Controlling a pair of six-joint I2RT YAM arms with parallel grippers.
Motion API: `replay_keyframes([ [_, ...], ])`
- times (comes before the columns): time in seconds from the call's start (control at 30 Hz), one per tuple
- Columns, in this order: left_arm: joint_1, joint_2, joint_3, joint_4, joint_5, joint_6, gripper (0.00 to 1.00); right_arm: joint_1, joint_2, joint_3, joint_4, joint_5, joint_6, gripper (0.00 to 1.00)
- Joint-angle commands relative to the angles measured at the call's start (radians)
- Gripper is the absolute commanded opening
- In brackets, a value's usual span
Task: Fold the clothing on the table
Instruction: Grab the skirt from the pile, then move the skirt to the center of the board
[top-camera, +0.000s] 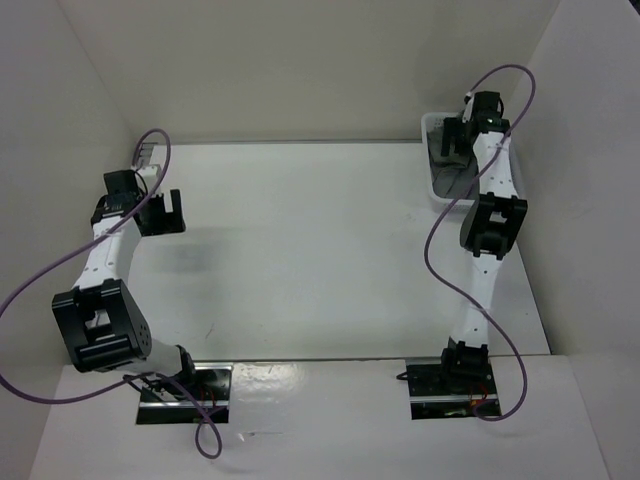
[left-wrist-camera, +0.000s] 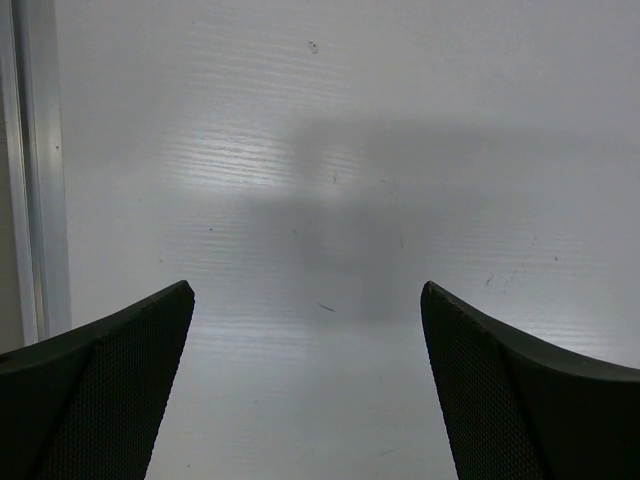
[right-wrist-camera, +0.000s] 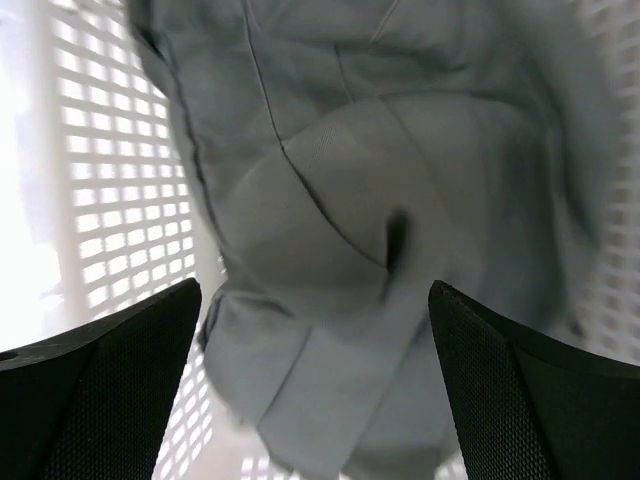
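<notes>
Clothing (right-wrist-camera: 330, 200) sits bunched in the basket (right-wrist-camera: 110, 180); with your right claw (right-wrist-camera: 312, 300) wide and empty, lower and pinch one raised fold.

The clothing (right-wrist-camera: 330, 200) lies in the basket (top-camera: 439, 196) at the table's (top-camera: 300, 250) far right corner — right claw (right-wrist-camera: 313, 288) above it.

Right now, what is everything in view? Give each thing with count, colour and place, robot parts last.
clothing: one, grey, crumpled inside the basket
basket: one, white mesh, far right corner of the table
table: one, white, under both arms
walls: white, around the table
cables: two, purple, one looping off each arm
left arm: one, white and black, over the table's left side
right arm: one, white and black, reaching over the basket
left pincer: black, open, above the table
right pincer: black, open, above the clothing
</notes>
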Motion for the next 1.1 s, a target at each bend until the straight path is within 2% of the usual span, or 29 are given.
replay_keyframes([
  [0.0, 0.004, -0.056, -0.025, 0.021, -0.003, 0.039, 1.0, 0.002, 0.083, 0.088, -0.043, -0.005, -0.018, 0.99],
  [0.03, 0.004, -0.072, -0.036, 0.035, -0.003, 0.051, 1.0, 0.002, 0.115, 0.099, -0.043, -0.005, -0.018, 0.99],
  [0.1, 0.004, -0.084, -0.071, 0.061, -0.003, 0.051, 1.0, 0.002, 0.145, 0.131, -0.052, -0.005, -0.018, 0.93],
  [0.17, 0.004, -0.084, -0.081, 0.061, -0.013, 0.061, 1.0, 0.011, 0.181, 0.151, -0.061, -0.005, -0.027, 0.63],
  [0.2, 0.004, -0.084, -0.081, 0.061, -0.013, 0.061, 1.0, 0.011, 0.182, 0.165, -0.061, -0.005, -0.027, 0.31],
  [0.23, 0.004, -0.084, -0.081, 0.061, -0.013, 0.061, 1.0, 0.02, 0.195, 0.176, -0.07, 0.01, -0.027, 0.08],
  [0.27, 0.004, -0.084, -0.068, 0.061, -0.013, 0.061, 1.0, 0.02, 0.195, 0.176, -0.07, 0.019, -0.027, 0.0],
  [0.37, 0.004, -0.075, -0.058, 0.061, -0.013, 0.061, 1.0, 0.02, 0.168, 0.202, -0.092, 0.0, -0.018, 0.0],
  [0.47, 0.004, -0.066, -0.058, 0.061, -0.013, 0.061, 1.0, 0.01, 0.052, 0.211, -0.101, -0.026, -0.018, 0.0],
  [0.6, 0.004, -0.066, -0.067, 0.061, 0.008, 0.051, 1.0, 0.0, -0.221, 0.199, -0.08, -0.079, -0.018, 0.0],
  [0.67, 0.004, -0.066, -0.067, 0.061, 0.008, 0.051, 1.0, 0.014, -0.294, 0.189, -0.08, -0.088, -0.018, 0.0],
  [0.77, 0.004, -0.057, -0.067, 0.061, 0.008, 0.051, 1.0, 0.04, -0.398, 0.189, -0.089, -0.2, -0.028, 0.0],
  [0.87, 0.004, -0.057, -0.056, 0.052, 0.022, 0.051, 1.0, 0.121, -0.472, 0.159, -0.124, -0.321, -0.061, 0.0],
  [1.07, 0.004, -0.067, -0.047, 0.043, 0.042, 0.051, 1.0, 0.428, -0.579, 0.101, -0.176, -0.503, -0.163, 0.0],
])
